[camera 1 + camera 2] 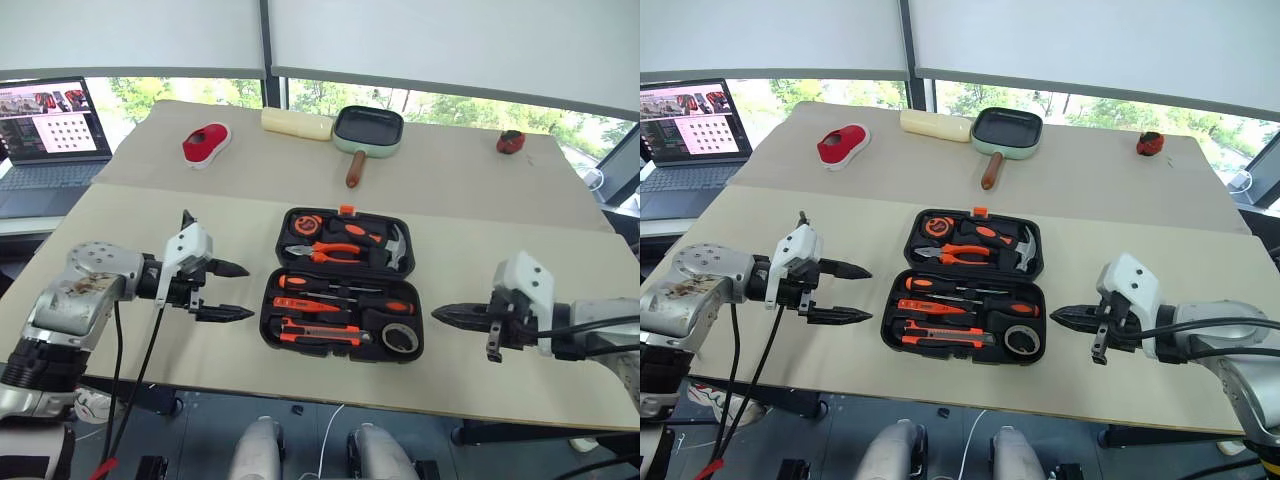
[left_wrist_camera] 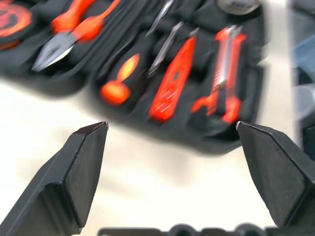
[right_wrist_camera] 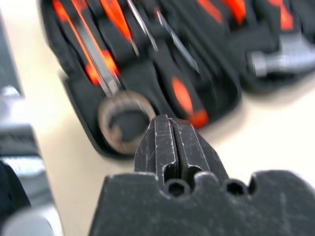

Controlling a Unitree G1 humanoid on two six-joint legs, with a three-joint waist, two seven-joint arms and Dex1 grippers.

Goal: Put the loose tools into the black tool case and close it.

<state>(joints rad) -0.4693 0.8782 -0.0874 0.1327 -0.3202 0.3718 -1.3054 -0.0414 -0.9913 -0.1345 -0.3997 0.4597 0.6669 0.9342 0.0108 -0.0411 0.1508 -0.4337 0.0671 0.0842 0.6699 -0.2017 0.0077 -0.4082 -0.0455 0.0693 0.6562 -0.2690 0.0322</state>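
The black tool case (image 1: 267, 316) lies open in the middle of the table. Its near half holds two long screwdrivers (image 1: 335, 285) with orange-black handles, a slim orange screwdriver (image 1: 300, 304), an orange-black utility knife (image 1: 318, 335) and a pale tape roll (image 1: 400, 339). Pliers, a hammer and a tape measure sit in the far half. My left gripper (image 1: 249, 291) hovers open just left of the case, pointing at it. To the right of the case my right gripper (image 1: 436, 314) is shut on nothing, its tip aimed at the tape roll (image 3: 123, 120).
A green-rimmed pan (image 1: 368, 128) with a brown handle, a cream roll (image 1: 295, 123) and a red-white object (image 1: 205, 143) lie at the back of the table. A small red thing (image 1: 511, 142) sits back right. A laptop (image 1: 50, 130) stands off the table's left.
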